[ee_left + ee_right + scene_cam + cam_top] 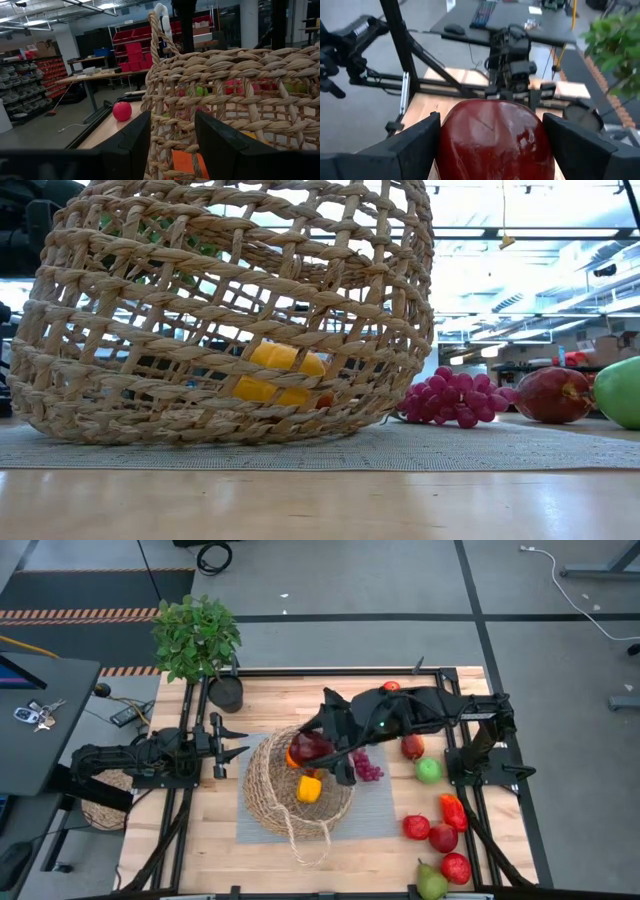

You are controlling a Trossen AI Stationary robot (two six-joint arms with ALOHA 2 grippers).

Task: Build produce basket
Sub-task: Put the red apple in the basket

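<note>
Basket (272, 798) on grey mat (385, 815), wooden table (180, 850).

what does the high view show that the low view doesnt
Only the high view: the right tool over the basket, its fingers around a dark red apple; the left tool waiting open beside the basket; a potted plant; a pear.

Only the low view: the room's ceiling lights through the weave.

Both: the basket, a yellow pepper inside it, purple grapes, a green apple.
</note>
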